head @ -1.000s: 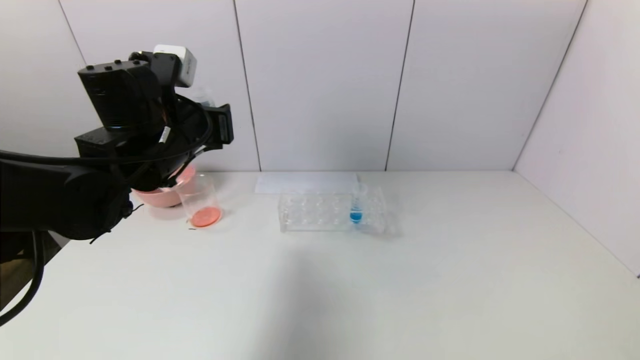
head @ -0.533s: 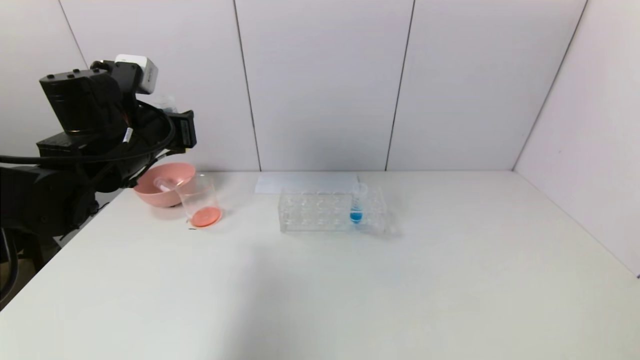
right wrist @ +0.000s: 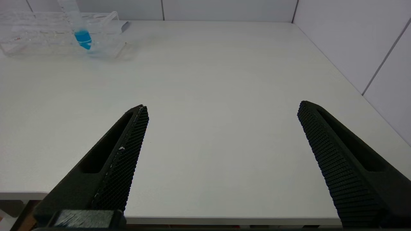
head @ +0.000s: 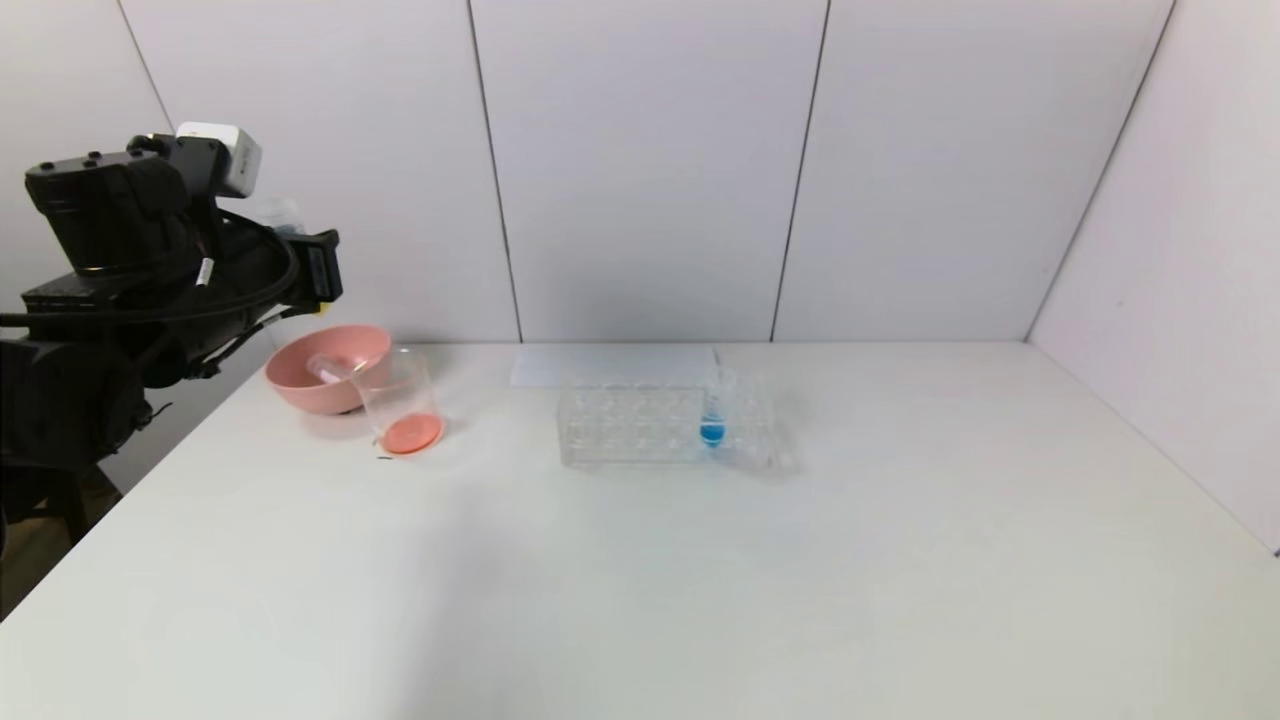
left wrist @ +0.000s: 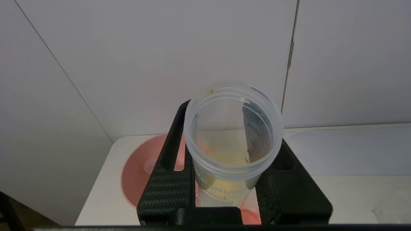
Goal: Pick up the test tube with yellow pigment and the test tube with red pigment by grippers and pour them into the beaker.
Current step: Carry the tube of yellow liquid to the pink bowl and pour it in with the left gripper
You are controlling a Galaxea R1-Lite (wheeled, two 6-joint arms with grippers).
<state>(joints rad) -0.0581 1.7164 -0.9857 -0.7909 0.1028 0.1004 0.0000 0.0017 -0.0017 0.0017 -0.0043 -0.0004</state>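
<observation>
The test tube with yellow pigment (left wrist: 233, 141), its pale yellow liquid still inside, sat clamped between the left gripper (left wrist: 234, 179) fingers, raised at the worktop's (head: 700, 580) left edge above the pink bowl (head: 300, 385), probably to be poured into the beaker next. One spent tube (head: 328, 368) already lay in that bowl. The single beaker (head: 402, 405) just beside it held orange-red liquid, so only the red pour looked done. One blue tube (head: 713, 410) stood in the rack (head: 640, 425). The right gripper (right wrist: 221, 150) idled with fingers apart.
</observation>
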